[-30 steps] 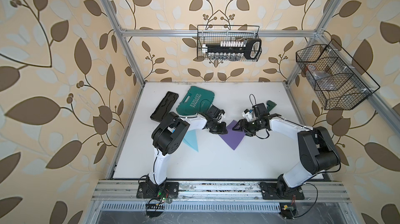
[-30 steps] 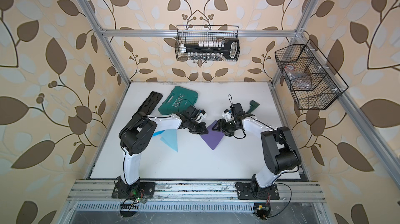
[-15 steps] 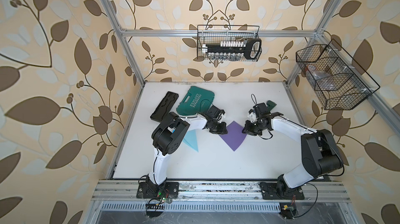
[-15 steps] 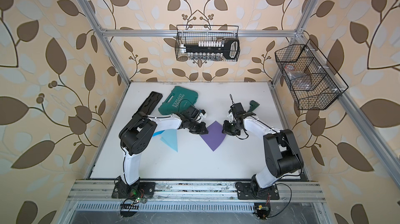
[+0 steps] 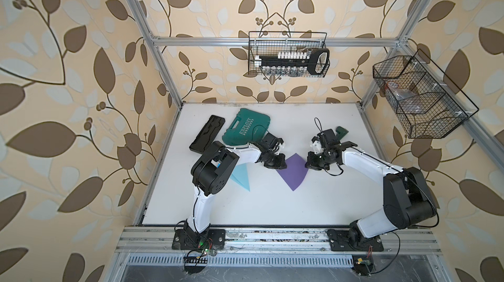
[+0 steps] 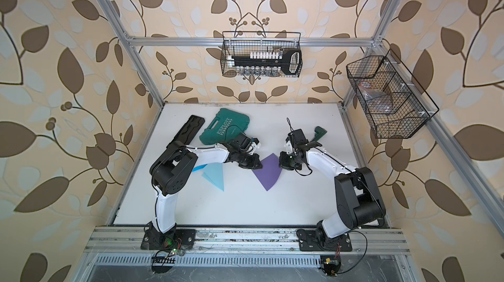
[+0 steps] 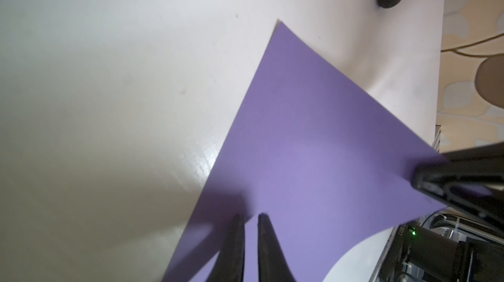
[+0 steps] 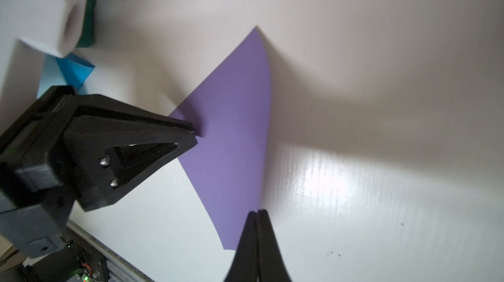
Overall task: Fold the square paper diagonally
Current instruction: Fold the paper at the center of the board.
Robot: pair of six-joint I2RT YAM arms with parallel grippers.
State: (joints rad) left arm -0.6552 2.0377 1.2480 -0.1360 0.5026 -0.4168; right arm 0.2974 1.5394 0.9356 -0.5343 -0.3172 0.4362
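Note:
The square paper (image 5: 293,173) (image 6: 268,173) is purple and sits as a diamond mid-table. My left gripper (image 5: 281,165) (image 7: 251,215) has its tips down on the paper's left corner, jaws drawn to a thin slit with nothing between them. My right gripper (image 5: 308,164) (image 8: 257,211) is shut on the right corner. In the left wrist view the paper (image 7: 313,144) curls up off the table toward the right gripper (image 7: 417,179). The right wrist view shows the paper (image 8: 234,136) bowed, with the left gripper (image 8: 195,136) on its far corner.
A green tool case (image 5: 246,129) and a black tray (image 5: 207,136) lie behind the left arm. A folded light-blue paper (image 5: 241,178) is beside its elbow. A small green object (image 5: 342,132) sits behind the right wrist. Wire baskets (image 5: 287,58) (image 5: 420,97) hang on the walls.
My right gripper's jaws have closed on the paper's right corner, and that side now curls up. The left gripper has stayed on the left corner.

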